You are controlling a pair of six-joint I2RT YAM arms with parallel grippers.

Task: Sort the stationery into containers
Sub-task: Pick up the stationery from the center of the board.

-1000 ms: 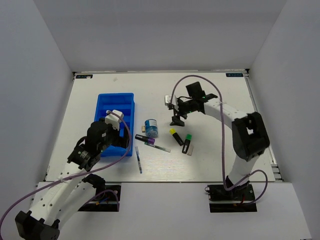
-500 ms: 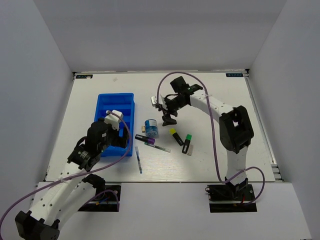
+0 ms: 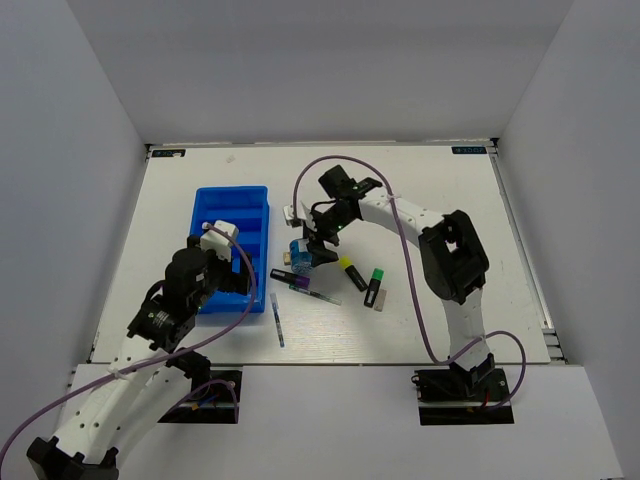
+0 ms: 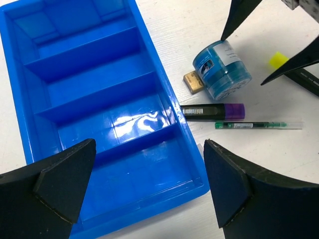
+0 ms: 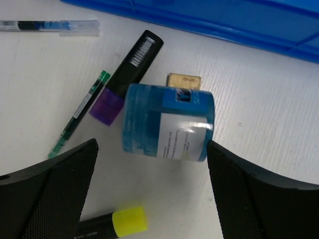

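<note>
In the top view the blue tray [image 3: 245, 215] lies on the table [image 3: 420, 200] at 9 o'clock from the table's middle, its long side running from 12 to 6. The left end effector [image 3: 228, 278] hangs over the tray's 6 o'clock end. The right end effector [image 3: 311, 247] is low over the blue-white pot [image 3: 300, 258], which stands just off the tray's 3 o'clock side. At the pot's 6 o'clock lie the purple-tipped marker [image 3: 290, 280] and the green pen [image 3: 318, 297]. The blue pen [image 3: 277, 320] lies farther toward 6. At the pot's 4 o'clock are the yellow-capped highlighter [image 3: 351, 273] and, beyond it, the green-capped highlighter [image 3: 375, 285]. In the left wrist view the left end effector's fingers [image 4: 50, 194] are spread wide and hold nothing, with the tray's nearest compartment under them. The pot [image 4: 223, 69] sits at 1 o'clock outside the tray wall, and a small tan eraser [image 4: 194, 82] lies close against its 8 o'clock side. Two dark fingertips of the right arm flank the pot without visibly touching it. In the right wrist view the right end effector's fingers [image 5: 50, 199] are likewise wide apart and grip nothing. The pot [image 5: 167, 129] is centred just ahead of the gap between them, label facing the camera. The eraser [image 5: 183, 80] is at its 12 o'clock, the marker [image 5: 127, 74] at its 10, and the tray's wall [image 5: 224, 20] beyond.
</note>
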